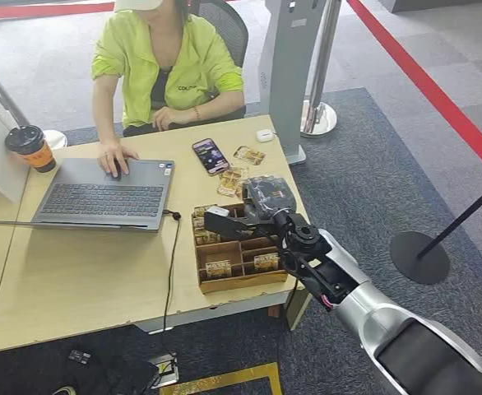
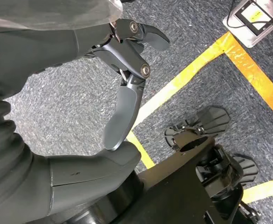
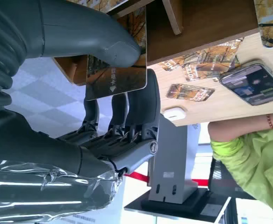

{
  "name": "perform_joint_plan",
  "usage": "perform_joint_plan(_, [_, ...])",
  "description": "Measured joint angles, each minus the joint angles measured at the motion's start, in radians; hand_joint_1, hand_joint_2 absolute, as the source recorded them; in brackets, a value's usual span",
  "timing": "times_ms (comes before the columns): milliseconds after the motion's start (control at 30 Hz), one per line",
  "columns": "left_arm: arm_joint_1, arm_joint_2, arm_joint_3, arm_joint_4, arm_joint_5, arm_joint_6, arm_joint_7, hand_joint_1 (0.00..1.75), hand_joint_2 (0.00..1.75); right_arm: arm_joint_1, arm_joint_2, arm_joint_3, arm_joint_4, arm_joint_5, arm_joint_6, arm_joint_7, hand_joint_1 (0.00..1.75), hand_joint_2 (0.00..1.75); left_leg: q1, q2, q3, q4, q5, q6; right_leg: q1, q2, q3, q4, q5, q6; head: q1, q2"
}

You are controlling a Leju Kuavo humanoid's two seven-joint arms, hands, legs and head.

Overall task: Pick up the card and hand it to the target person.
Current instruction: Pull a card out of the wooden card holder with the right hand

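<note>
My right hand (image 1: pixel 265 204) hovers over the wooden tray (image 1: pixel 246 282) at the table's right front corner. In the right wrist view the thumb (image 3: pixel 103 39) and fingers (image 3: pixel 142 109) pinch a card (image 3: pixel 115 74) with an autumn-tree picture and printed characters. More cards stand in the tray's compartments, and several loose cards (image 1: pixel 241 170) lie on the table beyond it. A person in a lime-green shirt (image 1: pixel 164 66) sits at the far side of the table, one hand on a laptop (image 1: pixel 102 196). My left hand (image 2: pixel 124 98) hangs over the carpet, its fingers curled in to the thumb, holding nothing.
A phone (image 1: pixel 210 155) and a white earbud case (image 1: pixel 265 135) lie between the tray and the person. A coffee cup (image 1: pixel 31 148) stands at the far left. A laptop cable runs off the table's front edge. A grey kiosk post (image 1: pixel 286 66) and a stanchion base (image 1: pixel 419 257) stand to the right.
</note>
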Motion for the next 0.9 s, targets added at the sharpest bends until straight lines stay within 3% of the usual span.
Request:
perform_joint_plan(433, [0.002, 0.0, 0.0, 0.0, 0.002, 0.0, 0.0, 0.0, 1.75, -0.003, 0.0, 0.001, 0.0, 0.008, -0.003, 0.001, 0.97, 1.75, 0.0, 0.0, 0.0, 0.0, 0.0, 0.0, 0.0, 0.0, 0.0, 0.0, 0.0, 0.0, 0.0, 0.0])
perform_joint_plan(733, [0.002, 0.0, 0.0, 0.0, 0.001, 0.0, 0.0, 0.0, 1.75, -0.005, 0.0, 0.001, 0.0, 0.009, 0.0, 0.002, 1.39, 1.75, 0.0, 0.0, 0.0, 0.0, 0.0, 0.0, 0.0, 0.0, 0.0, 0.0, 0.0, 0.0, 0.0, 0.0])
perform_joint_plan(900, [0.002, 0.0, 0.0, 0.0, 0.001, 0.0, 0.0, 0.0, 1.75, -0.008, 0.0, 0.001, 0.0, 0.01, 0.001, 0.002, 1.4, 1.75, 0.0, 0.0, 0.0, 0.0, 0.0, 0.0, 0.0, 0.0, 0.0, 0.0, 0.0, 0.0, 0.0, 0.0])
